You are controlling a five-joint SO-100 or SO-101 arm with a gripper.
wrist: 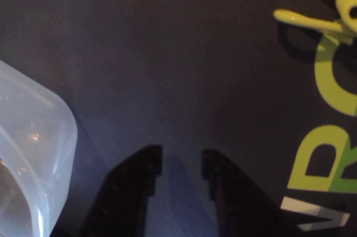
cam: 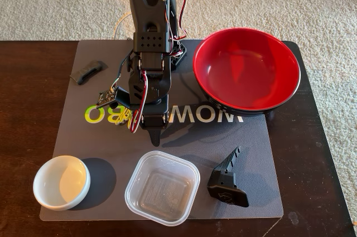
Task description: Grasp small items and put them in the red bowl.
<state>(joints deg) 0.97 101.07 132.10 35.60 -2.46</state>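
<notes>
1. You're looking at one each: white bowl [cam: 61, 182], clear tub [cam: 162, 187], black wedge [cam: 228, 180], flat black piece [cam: 87, 71], yellow clip [wrist: 312, 21], on the mat [cam: 256, 159].
2. Red bowl [cam: 246, 68] is sitting empty, upper right in the fixed view.
3. Jaws [wrist: 181, 165] are hanging slightly parted, gripping nothing, just beside the tub.

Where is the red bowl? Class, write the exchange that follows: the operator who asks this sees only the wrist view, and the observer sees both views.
Observer: The red bowl sits at the upper right of the mat in the fixed view, and it is empty.
Operator: What lies beyond the tub at my left edge?
Observer: In the fixed view a white bowl stands left of the tub, apart from it.
Operator: Is there anything on the tub's other side?
Observer: Yes, a black wedge stands to the tub's right in the fixed view.
</notes>
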